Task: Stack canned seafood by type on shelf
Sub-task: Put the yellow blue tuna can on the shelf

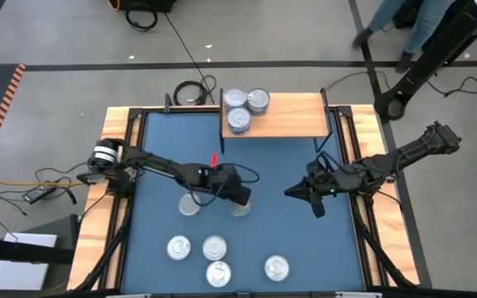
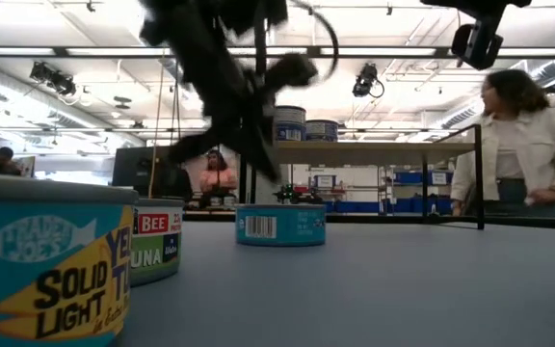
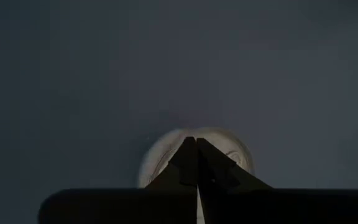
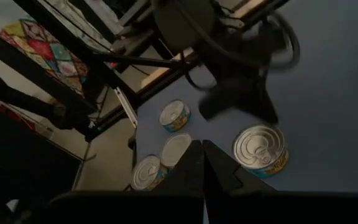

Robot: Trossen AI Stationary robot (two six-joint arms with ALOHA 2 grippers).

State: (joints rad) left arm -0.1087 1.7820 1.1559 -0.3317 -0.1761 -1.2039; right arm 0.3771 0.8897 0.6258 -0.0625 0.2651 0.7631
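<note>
Blue table (image 1: 288, 240): one can (image 1: 238, 207) under the left gripper (image 1: 243, 199), one (image 1: 189, 205) just beside, four (image 1: 214, 247) well off. Shelf (image 1: 296, 116) beyond it carries three cans (image 1: 238, 120).

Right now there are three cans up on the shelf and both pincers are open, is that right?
Not quite. Three cans do sit on the shelf, as the high view shows, but both pincers are shut: the left pincer and right pincer each show fingers pressed together in their wrist views.
</note>
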